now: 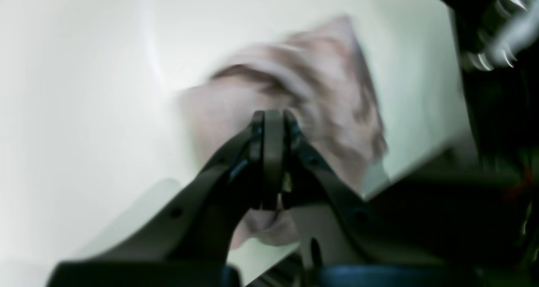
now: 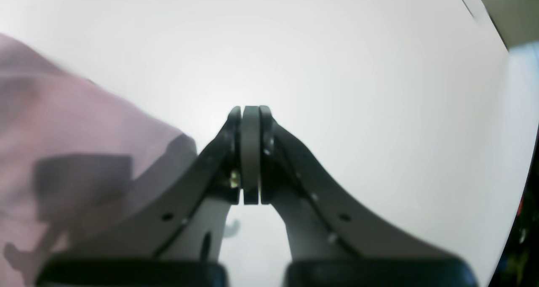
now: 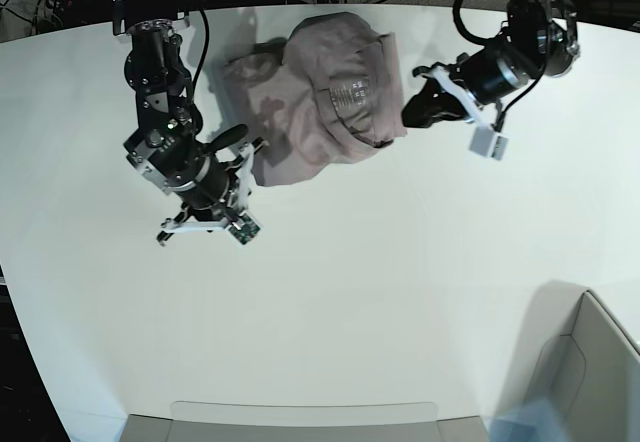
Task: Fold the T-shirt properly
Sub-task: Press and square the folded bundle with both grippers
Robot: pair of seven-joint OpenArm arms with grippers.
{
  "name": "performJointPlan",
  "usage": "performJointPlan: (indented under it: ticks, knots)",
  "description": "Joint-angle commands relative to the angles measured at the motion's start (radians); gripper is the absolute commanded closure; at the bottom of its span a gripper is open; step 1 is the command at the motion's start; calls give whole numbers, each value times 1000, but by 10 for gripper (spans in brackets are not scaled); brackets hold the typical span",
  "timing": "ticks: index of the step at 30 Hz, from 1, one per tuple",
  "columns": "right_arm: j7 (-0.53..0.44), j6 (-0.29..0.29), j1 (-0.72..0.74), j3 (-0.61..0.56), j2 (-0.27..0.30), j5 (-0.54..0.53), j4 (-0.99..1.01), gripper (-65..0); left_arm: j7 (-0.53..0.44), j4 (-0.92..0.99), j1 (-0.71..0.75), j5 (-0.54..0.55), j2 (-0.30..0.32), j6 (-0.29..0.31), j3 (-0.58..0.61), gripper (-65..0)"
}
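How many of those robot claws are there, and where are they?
2. The left gripper sits at the T-shirt's edge on the overhead view's right, jaws closed. The right gripper is at the shirt's opposite edge, also closed.

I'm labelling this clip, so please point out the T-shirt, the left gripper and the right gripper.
T-shirt (image 3: 320,112): base view, on the crumpled pink fabric near its middle.
Left gripper (image 1: 273,123): left wrist view, at the closed fingertips.
Right gripper (image 2: 251,118): right wrist view, at the closed fingertips above the white table.
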State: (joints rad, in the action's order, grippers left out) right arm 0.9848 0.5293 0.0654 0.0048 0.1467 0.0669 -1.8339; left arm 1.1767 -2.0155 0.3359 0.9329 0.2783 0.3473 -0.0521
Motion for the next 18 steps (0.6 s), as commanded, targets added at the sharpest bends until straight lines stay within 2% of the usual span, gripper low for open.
performJointPlan:
  ticks: [1,5,9,11,13,16,18]
  knots:
    - [32,1,4,21,37,7,-17,0,-4,-14,-8,-21,3,5,47,0]
    - [108,1,-60,25,138,3,-17,0,-1,-12,-34,-245,12,5,288,0]
    - [110,1,-131,24,182,3,-14,0,-5,-12,-60,-424,65,5,558,0]
    - [108,2,-155,21,184,3,-8,0,-5,-11,-87,-472,85,5,651,0]
    - [108,2,-167,-22,181,3,-2,0,2,12,-105,-495,91,3,687,0]
    - [108,2,-175,-173,186,9,23,0,6,103,-116,-521,91,-4,682,0]
    - [108,2,-177,-283,186,3,29,0,4,157,-143,-561,89,-21,622,0]
